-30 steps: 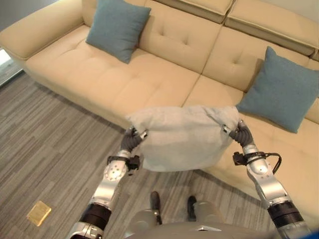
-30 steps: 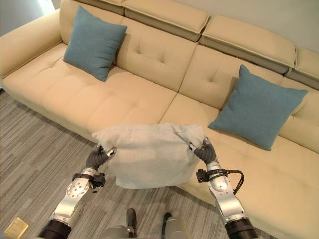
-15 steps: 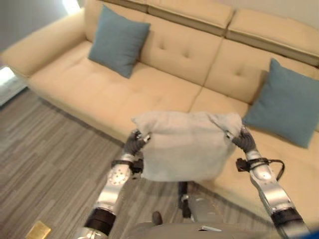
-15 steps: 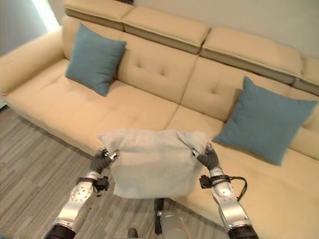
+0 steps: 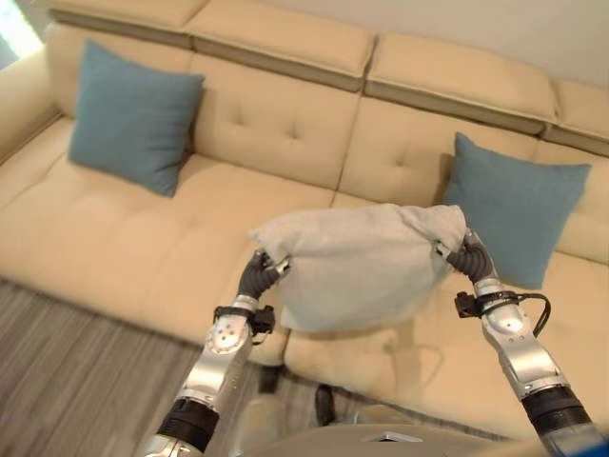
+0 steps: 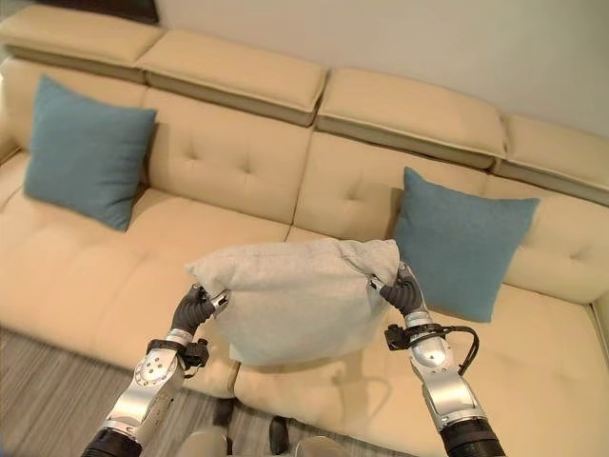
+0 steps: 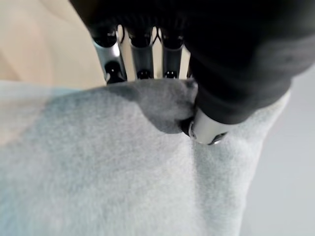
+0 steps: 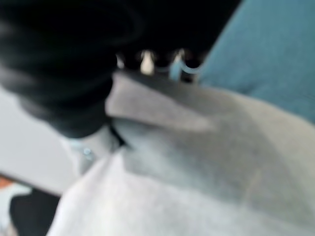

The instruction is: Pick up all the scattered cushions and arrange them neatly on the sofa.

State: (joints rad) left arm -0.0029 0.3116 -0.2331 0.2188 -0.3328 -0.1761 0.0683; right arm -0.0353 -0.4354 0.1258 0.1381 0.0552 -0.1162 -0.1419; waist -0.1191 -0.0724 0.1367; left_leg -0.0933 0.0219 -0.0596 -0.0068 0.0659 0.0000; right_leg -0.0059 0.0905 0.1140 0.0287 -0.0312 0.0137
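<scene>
At frame centre, the left hand point(image 5: 257, 276) and right hand point(image 5: 469, 259) each pinch a corner of a pale grey fabric cushion point(image 5: 357, 265), holding it above the beige tufted sofa point(image 5: 276, 124), between two teal square cushions point(image 5: 131, 116).

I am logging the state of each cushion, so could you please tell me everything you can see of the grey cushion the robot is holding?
The grey cushion is pale, soft and roughly square, in a plain, slightly fuzzy-looking fabric. It hangs in the air above the front edge of the beige sofa, not resting on the seat. The left hand pinches one upper corner and the right hand the other, fingers and thumb curled into the cloth, which bunches there. Its top edge is stretched between them and its body sags below.
</scene>
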